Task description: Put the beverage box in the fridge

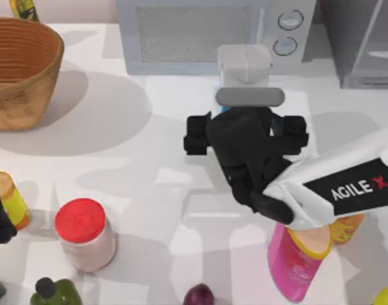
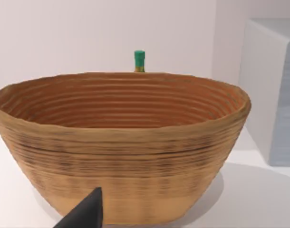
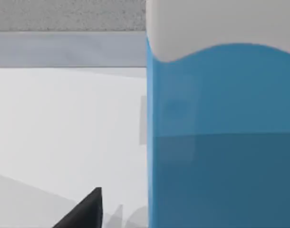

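The right gripper hovers at the carton, before the microwave; jaw state untellable (grasp pending); next, clamp and carry toward the fridge at two o'clock; left arm idles.

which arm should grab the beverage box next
Right. The right gripper hovers directly at the beverage box, before the microwave; the left arm sits parked at the table's left edge, facing the basket.
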Available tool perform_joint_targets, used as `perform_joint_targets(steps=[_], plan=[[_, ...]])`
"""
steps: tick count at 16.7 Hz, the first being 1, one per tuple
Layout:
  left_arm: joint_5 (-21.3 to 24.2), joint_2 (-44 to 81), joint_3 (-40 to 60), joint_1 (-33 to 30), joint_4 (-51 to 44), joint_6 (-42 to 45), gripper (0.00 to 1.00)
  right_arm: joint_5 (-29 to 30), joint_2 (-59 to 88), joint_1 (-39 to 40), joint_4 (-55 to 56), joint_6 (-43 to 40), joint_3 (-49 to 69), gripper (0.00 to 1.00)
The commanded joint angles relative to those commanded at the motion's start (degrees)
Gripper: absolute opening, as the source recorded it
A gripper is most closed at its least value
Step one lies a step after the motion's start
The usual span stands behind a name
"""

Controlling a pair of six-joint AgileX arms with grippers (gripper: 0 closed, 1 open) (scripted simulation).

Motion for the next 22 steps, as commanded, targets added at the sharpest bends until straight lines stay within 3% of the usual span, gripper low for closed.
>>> perform_joint_targets(steps=[13, 22], plan=[[0.00, 0.00, 0.00, 0.00, 0.00, 0.00, 1.00, 0.00, 0.00, 0.00, 0.00, 0.00, 0.00, 0.02], [0.00, 0.00, 0.00, 0.00, 0.00, 0.00, 1.00, 0.01, -0.34, 0.15, -0.08, 0.06, 0.20, 0.00]])
